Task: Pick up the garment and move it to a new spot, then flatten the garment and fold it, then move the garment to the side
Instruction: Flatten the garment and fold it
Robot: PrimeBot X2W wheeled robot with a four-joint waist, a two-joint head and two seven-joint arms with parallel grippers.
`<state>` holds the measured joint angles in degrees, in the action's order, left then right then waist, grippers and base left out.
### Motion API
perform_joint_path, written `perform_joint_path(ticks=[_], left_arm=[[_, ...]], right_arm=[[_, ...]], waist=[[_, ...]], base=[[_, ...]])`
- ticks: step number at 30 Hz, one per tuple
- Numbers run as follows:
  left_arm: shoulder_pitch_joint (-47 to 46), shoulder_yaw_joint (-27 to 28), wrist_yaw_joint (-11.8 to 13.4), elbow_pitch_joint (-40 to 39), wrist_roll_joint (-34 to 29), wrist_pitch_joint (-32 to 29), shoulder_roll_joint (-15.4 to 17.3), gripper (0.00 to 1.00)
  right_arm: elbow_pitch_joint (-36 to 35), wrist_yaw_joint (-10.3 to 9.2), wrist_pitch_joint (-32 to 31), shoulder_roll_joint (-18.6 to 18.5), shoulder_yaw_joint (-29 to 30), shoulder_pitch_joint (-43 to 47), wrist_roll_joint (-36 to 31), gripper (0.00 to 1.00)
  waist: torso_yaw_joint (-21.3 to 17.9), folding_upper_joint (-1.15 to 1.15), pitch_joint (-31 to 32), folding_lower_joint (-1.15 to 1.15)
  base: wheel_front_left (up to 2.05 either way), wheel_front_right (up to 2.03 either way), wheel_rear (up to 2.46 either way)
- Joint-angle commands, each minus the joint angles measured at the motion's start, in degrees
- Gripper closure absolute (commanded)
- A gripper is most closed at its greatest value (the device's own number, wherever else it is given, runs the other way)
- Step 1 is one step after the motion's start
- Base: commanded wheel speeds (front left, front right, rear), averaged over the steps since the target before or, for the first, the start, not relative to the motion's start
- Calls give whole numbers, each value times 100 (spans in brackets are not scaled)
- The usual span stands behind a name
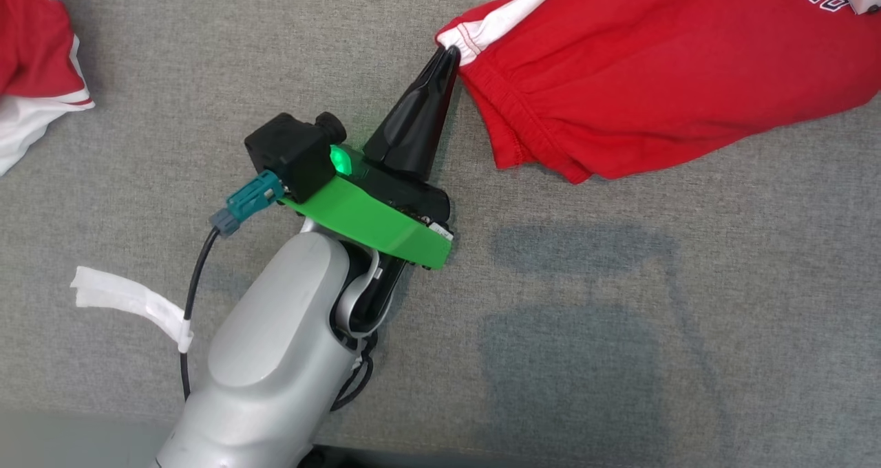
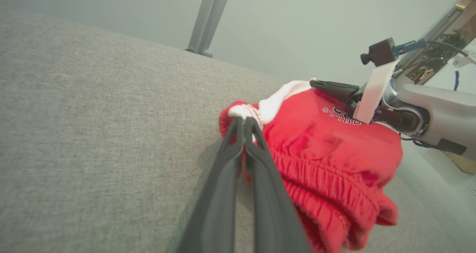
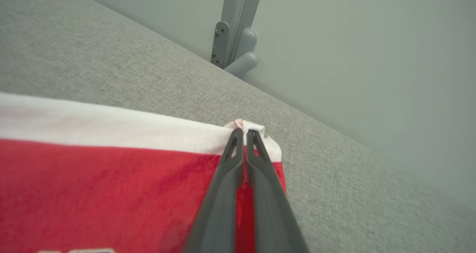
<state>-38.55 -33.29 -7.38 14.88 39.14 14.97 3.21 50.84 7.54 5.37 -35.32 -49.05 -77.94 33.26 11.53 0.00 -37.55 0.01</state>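
On the grey woven surface (image 1: 619, 330), toward the upper right of the head view: red garment (image 1: 661, 76) with white side stripe, gathered elastic band and pale lettering, spread from a pinched corner toward the frame's right edge. At that corner, left gripper (image 1: 451, 49), fingers pressed together with no gap, clamped on the white-trimmed end of the elastic band. Same grip plain in the left wrist view, white cloth bunched at the fingertips (image 2: 233, 135) and red folds heaped just to their right. Farther along the white stripe in that view, right gripper (image 2: 314, 84), likewise closed, nipping the cloth's edge beside the lettering. In the right wrist view, both dark fingers clamped tight on a small white tuft at the garment's corner, white stripe running off to the left, red cloth below. That corner down at the surface, not lifted clear of it. Behind the left fingers, green bracket (image 1: 372, 224) and black camera (image 1: 292, 155) on the pale forearm, dark cable (image 1: 196, 289) wrapped with white tape (image 1: 131, 301). At the head view's upper left corner, well apart, second red-and-white cloth (image 1: 34, 48). Beyond the surface's far edge in the wrist views, grey metal post (image 3: 238, 29) against a pale wall.
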Motion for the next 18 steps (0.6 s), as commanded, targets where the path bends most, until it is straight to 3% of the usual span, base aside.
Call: perform_joint_path(ticks=[1,2,3,4,5,6,7,8,9,13,18], left_arm=[[-110,26,-12,16,-105,22,8,100],[-118,35,-12,32,-179,22,13,100],[-122,46,-13,52,-243,22,18,100],[-122,46,-13,52,-243,22,18,100],[-117,65,-12,78,-267,22,19,100],[-109,84,-12,104,-316,22,23,93],[-89,105,-12,139,-353,22,23,67],[-56,130,-12,190,-389,23,22,30],[-31,175,-12,241,-441,23,19,0],[119,419,-12,343,-761,23,13,0],[556,925,182,107,-1488,23,49,0]], right_arm=[[118,-10,101,32,-93,-77,65,95],[177,-10,152,55,-132,-89,93,87],[237,-10,213,82,-161,-94,122,70],[237,-10,213,82,-161,-94,122,70],[305,-10,285,103,-189,-95,143,35],[365,-10,353,134,-218,-79,165,0],[434,-10,463,157,-223,-65,185,0],[491,-10,579,172,-218,-58,179,0],[546,-10,696,191,-194,-36,187,0],[603,-10,965,237,46,179,159,0],[-156,-10,986,217,920,998,32,0]], waist=[[-27,0,26,-1],[-45,0,42,-1],[-66,0,61,-1],[-66,0,61,-1],[-89,0,83,-1],[-114,0,111,-1],[-138,0,143,-1],[-161,0,181,-1],[-181,0,221,-1],[-269,0,426,-1],[-402,0,759,-1]], base=[[0,0,0],[0,0,0],[0,0,0],[0,0,0],[0,0,0],[0,0,0],[0,0,0],[0,0,0],[0,0,0],[0,0,0],[0,0,0]])
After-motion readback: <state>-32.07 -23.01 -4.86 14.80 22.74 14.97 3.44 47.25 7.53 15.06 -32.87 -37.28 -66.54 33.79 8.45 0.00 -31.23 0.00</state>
